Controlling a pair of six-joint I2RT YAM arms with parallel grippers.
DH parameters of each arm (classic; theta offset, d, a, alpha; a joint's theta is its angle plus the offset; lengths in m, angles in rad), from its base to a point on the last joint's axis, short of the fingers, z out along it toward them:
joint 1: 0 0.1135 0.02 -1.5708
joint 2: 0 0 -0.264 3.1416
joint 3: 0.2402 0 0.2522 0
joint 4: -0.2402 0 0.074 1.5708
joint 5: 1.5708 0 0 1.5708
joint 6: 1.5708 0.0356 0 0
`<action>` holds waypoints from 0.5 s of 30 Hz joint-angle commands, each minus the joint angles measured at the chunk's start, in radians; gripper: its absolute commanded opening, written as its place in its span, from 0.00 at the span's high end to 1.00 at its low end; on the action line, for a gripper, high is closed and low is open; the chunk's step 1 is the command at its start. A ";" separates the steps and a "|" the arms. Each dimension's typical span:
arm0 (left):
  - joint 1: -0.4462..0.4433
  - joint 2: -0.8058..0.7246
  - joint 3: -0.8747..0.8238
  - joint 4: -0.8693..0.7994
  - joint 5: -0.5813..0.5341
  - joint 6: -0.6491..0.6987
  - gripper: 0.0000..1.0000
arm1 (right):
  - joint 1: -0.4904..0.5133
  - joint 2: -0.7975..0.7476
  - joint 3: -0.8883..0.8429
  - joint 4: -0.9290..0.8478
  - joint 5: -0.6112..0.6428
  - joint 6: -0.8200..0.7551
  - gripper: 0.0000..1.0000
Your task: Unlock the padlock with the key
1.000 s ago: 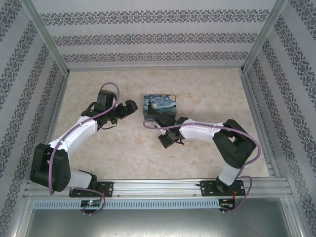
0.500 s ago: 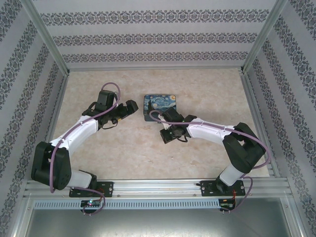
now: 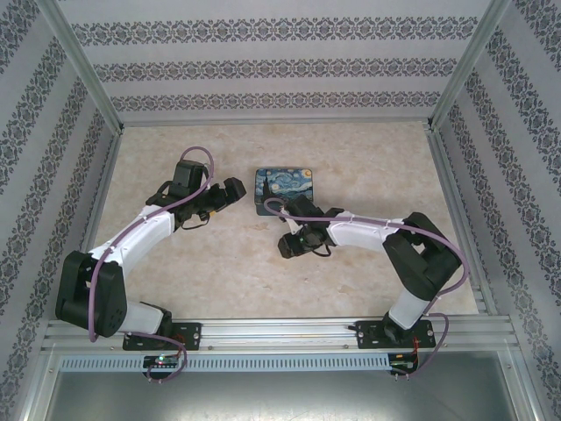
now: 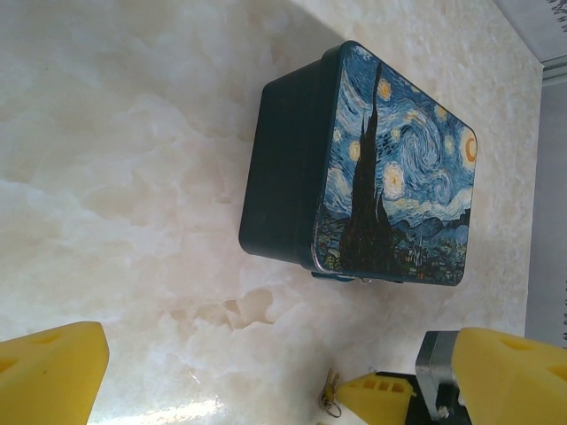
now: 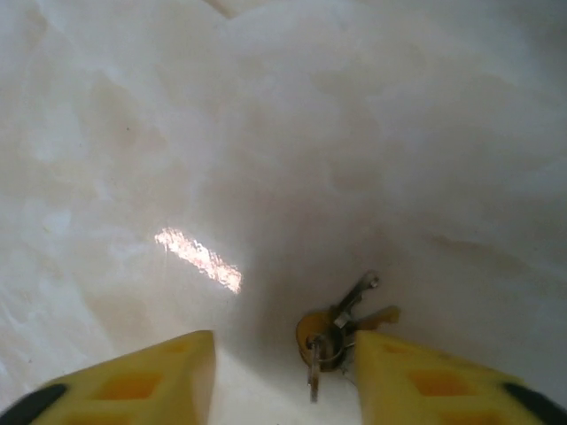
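A blue rectangular tin (image 3: 285, 182) with a swirling night-sky print lies flat, lid up, on the pale marbled counter (image 3: 377, 149). Patterned walls (image 3: 280, 53) enclose three sides. A metal rail (image 3: 280, 331) runs along the near edge.

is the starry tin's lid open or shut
Shut: the lid sits flush on the tin, no gap along the visible edge.

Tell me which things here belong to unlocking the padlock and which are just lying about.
For the job:
- key, on a small ring, lying on the table
- right tool, open, its fingers either side of the key

Just lying about:
- painted tin, beyond the right tool
- left tool, open and holding nothing, facing the tin
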 commanded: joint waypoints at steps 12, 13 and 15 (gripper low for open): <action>0.011 0.005 -0.013 0.046 0.021 -0.012 0.00 | 0.034 -0.091 -0.004 -0.033 0.133 0.043 0.38; 0.012 0.005 -0.013 0.045 0.020 -0.012 0.00 | 0.035 -0.081 0.005 -0.038 0.137 0.037 0.38; 0.011 0.007 -0.013 0.045 0.020 -0.013 0.00 | 0.035 -0.058 0.017 -0.040 0.132 0.020 0.39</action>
